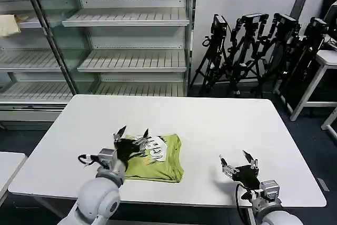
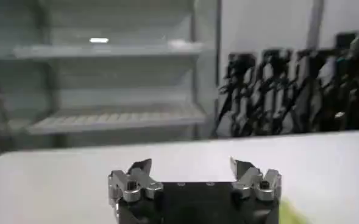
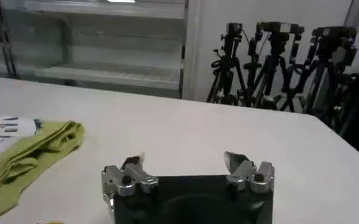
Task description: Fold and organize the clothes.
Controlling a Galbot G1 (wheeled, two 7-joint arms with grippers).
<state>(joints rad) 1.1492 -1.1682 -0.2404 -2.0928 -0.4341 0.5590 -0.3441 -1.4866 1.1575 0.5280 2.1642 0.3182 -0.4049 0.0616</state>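
Lime shirt (image 1: 158,159) lies folded beneath the left tool (image 1: 131,131), fingers spread and empty; the right tool (image 1: 238,160) likewise gapes.

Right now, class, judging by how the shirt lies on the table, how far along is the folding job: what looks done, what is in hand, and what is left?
Done: the lime shirt lies as a compact folded bundle on the white table, printed panel up.
In hand: nothing is gripped. The left gripper is open above the shirt's left edge; the right gripper is open over bare table, apart from it.
Left: probably tidying the wrinkled lower edge and placing the bundle.
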